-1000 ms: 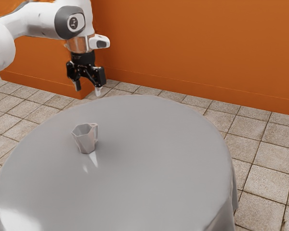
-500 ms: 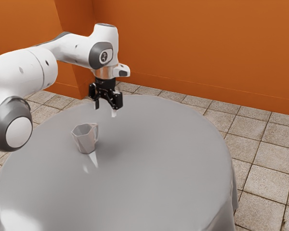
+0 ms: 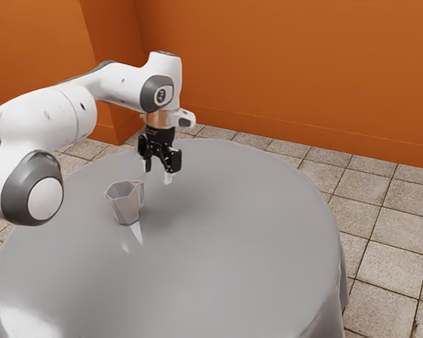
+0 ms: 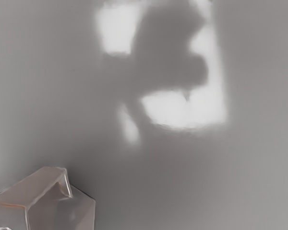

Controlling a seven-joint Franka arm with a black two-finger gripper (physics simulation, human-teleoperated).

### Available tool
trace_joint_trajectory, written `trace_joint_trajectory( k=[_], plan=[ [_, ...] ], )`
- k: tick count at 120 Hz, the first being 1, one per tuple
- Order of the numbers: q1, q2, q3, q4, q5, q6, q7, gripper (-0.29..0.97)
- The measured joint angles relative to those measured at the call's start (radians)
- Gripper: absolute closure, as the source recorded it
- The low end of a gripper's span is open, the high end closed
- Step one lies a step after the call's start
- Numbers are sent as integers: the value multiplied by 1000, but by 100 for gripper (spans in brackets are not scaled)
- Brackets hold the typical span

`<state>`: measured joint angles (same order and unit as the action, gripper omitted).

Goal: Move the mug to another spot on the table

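Observation:
A small grey faceted mug (image 3: 125,201) stands upright on the round grey table (image 3: 218,253), toward the exterior view's left. My black gripper (image 3: 158,171) hangs above the table, up and a little to the right of the mug, apart from it. Its fingers are spread and nothing is between them, so it is open. In the wrist view the mug (image 4: 43,201) shows as an angular translucent shape beside the hand's shadow on the table (image 4: 240,182).
The table's grey surface stretches wide to the exterior view's right and front. An orange wall (image 3: 303,63) stands behind, with tiled floor (image 3: 388,211) around the table's edge.
My arm has swung in from the upper left and come down toward the table, ending close above and beside the mug. The mug has not moved.

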<state>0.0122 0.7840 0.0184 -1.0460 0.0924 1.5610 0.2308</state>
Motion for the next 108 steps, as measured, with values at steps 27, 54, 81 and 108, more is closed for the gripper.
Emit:
trace_joint_trajectory(
  k=[27,54,81,108],
  plan=[
    [73,77,-18,92,2,1,22,8],
    [99,131,-20,96,1,13,35,8],
    [102,219,-19,186,2,20,45,10],
    [99,274,-17,248,22,-21,49,11]
  ],
)
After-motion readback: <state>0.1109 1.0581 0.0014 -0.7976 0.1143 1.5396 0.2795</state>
